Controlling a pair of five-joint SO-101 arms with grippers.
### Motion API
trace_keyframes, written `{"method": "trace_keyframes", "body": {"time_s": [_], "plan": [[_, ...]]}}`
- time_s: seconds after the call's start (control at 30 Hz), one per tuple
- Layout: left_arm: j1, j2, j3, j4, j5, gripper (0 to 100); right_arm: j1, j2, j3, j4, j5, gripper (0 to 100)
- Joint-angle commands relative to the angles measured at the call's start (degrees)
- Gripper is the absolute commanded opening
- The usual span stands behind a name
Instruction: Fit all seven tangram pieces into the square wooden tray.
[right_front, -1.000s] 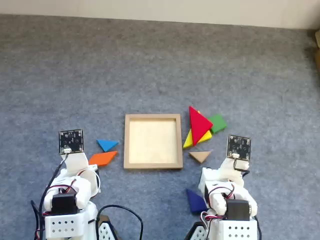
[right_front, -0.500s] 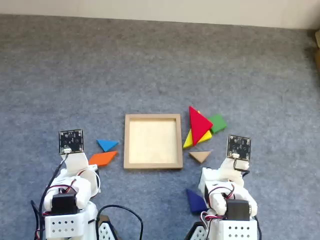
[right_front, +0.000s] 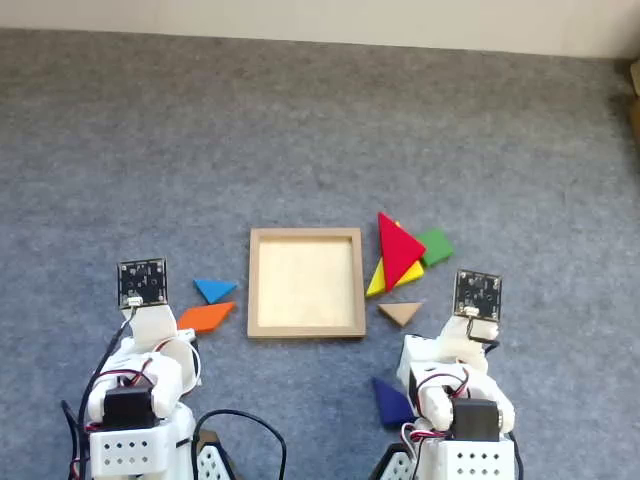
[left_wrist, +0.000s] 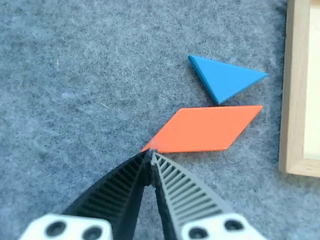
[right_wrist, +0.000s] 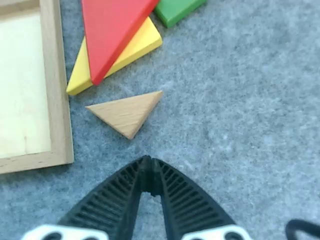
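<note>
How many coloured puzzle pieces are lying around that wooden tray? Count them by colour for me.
Red piece: 1
Yellow piece: 1
Green piece: 1
Plain wood piece: 1
Orange piece: 1
Light blue piece: 1
Dark blue piece: 1
Total: 7

Tray: the square wooden tray (right_front: 254, 283) lies mid-table, its floor bare.
Left of tray: a blue triangle (right_front: 215, 290), with an orange parallelogram (right_front: 205, 317) just nearer.
Right of tray: a red triangle (right_front: 398, 248) overlaps a yellow triangle (right_front: 378, 282); a green piece (right_front: 435, 246) lies just right of them, and a wooden triangle (right_front: 401, 312) lies nearer.
Near edge: the left arm (right_front: 140, 385) and the right arm (right_front: 458, 395), with a dark blue piece (right_front: 392, 400) at the right arm's left side.
</note>
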Motion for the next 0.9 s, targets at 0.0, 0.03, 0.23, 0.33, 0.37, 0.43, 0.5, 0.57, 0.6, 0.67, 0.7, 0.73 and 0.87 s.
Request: {"method": "trace_keyframes", "body": {"time_s": [0.0, 0.03, 0.23, 0.33, 0.37, 0.43, 0.5, 0.57, 0.6, 0.67, 0.7, 0.73, 0.87], "plan": [[-0.4, 0.0, 1.2, 0.2, -0.4, 1, 0.5, -0.7, 3.8, -1.0, 0.4, 0.6], [-0.4, 0.0, 1.2, 0.2, -0.4, 1, 0.7, -0.7, 1.1, -1.3, 0.4, 0.6], [-0.4, 0.0, 1.2, 0.2, -0.4, 1, 6.3, 0.7, -18.0, -0.9, 0.1, 0.5], [-0.4, 0.0, 1.2, 0.2, -0.4, 1, 6.5, 6.4, -29.0, 2.2, 0.1, 0.5], [-0.4, 0.0, 1.2, 0.2, -0.4, 1, 6.5, 10.0, -33.2, 3.4, 0.1, 0.5], [-0.4, 0.0, 1.2, 0.2, -0.4, 1, 6.4, 19.3, -42.2, 6.1, 0.1, 0.5], [-0.4, 0.0, 1.2, 0.2, -0.4, 1, 6.2, 30.0, -50.8, 8.5, 0.1, 0.7], [-0.4, 0.0, 1.2, 0.2, -0.4, 1, 4.9, 40.8, -58.2, 9.3, 0.4, 0.9], [-0.4, 0.0, 1.2, 0.2, -0.4, 1, 4.3, 45.9, -61.3, 9.2, 0.4, 0.9], [-0.4, 0.0, 1.2, 0.2, -0.4, 1, 3.2, 54.6, -66.9, 9.2, 0.4, 0.9], [-0.4, 0.0, 1.2, 0.2, -0.4, 1, 2.3, 58.6, -69.7, 9.2, 0.4, 0.9], [-0.4, 0.0, 1.2, 0.2, -0.4, 1, 1.5, 61.9, -72.0, 9.2, 0.4, 0.9], [-0.4, 0.0, 1.2, 0.2, -0.4, 1, -2.6, 72.9, -79.8, 9.2, 0.2, 1.1]]}}
